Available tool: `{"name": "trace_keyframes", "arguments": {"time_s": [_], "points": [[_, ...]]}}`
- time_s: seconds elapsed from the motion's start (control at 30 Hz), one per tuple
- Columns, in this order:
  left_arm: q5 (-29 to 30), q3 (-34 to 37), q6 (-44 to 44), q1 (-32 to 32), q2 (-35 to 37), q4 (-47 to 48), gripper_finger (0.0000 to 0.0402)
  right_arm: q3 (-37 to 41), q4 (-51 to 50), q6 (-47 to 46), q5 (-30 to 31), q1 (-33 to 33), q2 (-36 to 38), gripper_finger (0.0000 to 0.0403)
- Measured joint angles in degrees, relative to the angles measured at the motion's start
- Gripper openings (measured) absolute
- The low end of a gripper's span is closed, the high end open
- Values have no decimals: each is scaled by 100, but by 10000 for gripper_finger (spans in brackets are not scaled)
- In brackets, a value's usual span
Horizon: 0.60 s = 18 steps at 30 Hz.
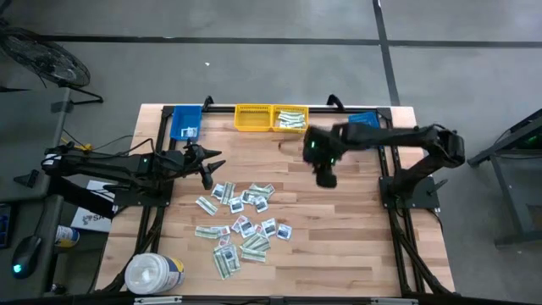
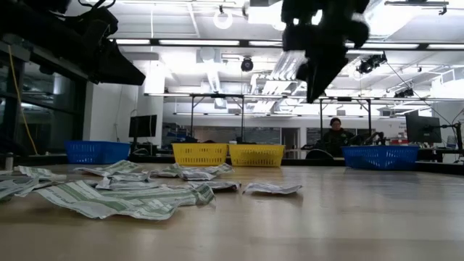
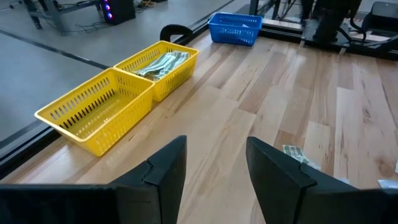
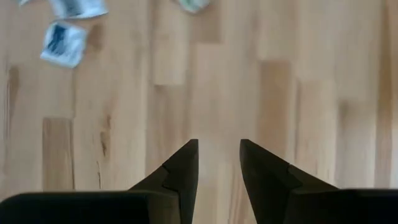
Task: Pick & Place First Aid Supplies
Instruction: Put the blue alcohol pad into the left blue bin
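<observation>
The first aid supplies lie scattered flat on the wooden table's middle, long pale green strips and small white squares with dark marks; the low view shows them at the left. My right gripper hangs above bare wood to the right of the pile and toward the far side, pointing steeply down, open and empty. One white packet with a blue mark lies beyond its fingers. My left gripper waits open at the table's left, just beyond the pile's far left.
Two yellow bins stand side by side at the far edge; the right one holds green strips. Blue bins flank them. A white round tub stands at the near left corner. Bare wood lies on the right.
</observation>
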State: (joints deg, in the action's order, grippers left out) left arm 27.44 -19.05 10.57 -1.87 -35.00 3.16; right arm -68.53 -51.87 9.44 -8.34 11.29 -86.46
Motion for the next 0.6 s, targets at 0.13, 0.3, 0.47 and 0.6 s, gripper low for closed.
{"name": "trace_keyframes", "arguments": {"time_s": [0.13, 0.3, 0.47, 0.6], "points": [[-2, 0, 14, -2, 0, 0, 165, 0, 217, 492, 541, -886, 0, 105], [-2, 0, 17, -2, 0, -2, 165, 0, 290, 903, 1316, -1792, -172, 99], [-11, 0, 20, -2, 0, -2, 165, 0, 392, 917, 1789, -2458, -678, 101], [-145, 0, 22, -2, 2, -4, 165, 0, 609, 935, 2047, -2867, -1159, 106]]}}
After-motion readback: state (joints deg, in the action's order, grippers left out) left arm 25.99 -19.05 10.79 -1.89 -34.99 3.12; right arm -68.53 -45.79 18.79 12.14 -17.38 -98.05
